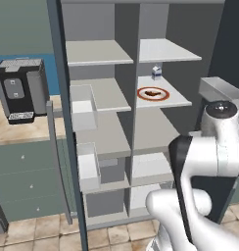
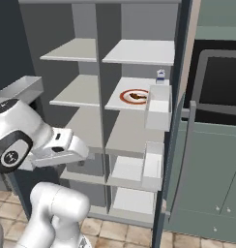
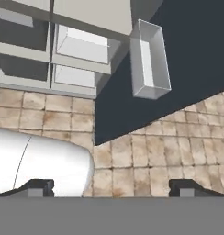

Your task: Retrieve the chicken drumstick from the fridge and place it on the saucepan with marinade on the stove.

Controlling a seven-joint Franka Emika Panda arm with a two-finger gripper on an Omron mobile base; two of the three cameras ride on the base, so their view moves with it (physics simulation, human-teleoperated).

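Tall dark blue-grey fridge (image 1: pixel 58 98) stands with both doors swung open, pale grey shelves exposed. Brown chicken drumstick (image 1: pixel 152 92) lies on a round white plate with red-orange rim (image 1: pixel 165 93), on the right-hand shelf second from top, near that shelf's front edge; same drumstick (image 2: pixel 136 96) in right base view. Small white carton with blue label (image 1: pixel 156 72) stands behind the plate near the shelf's back edge. Clear door bins (image 1: pixel 83 106) hang on the left door, another clear bin (image 3: pixel 150 59) in hand view. End effector (image 3: pixel 111 187): dark finger tips wide apart, nothing between them, pointing down at tan tiled floor (image 3: pixel 150 151) in front of the fridge's lower shelves, well below the drumstick's shelf. White arm (image 1: pixel 204 162) is raised in front of the fridge's right half. Black boxy appliance with grey panel (image 1: pixel 21 90) sits on the beige counter (image 1: pixel 23 130) left of the fridge, over pale green cabinets (image 1: pixel 28 176).
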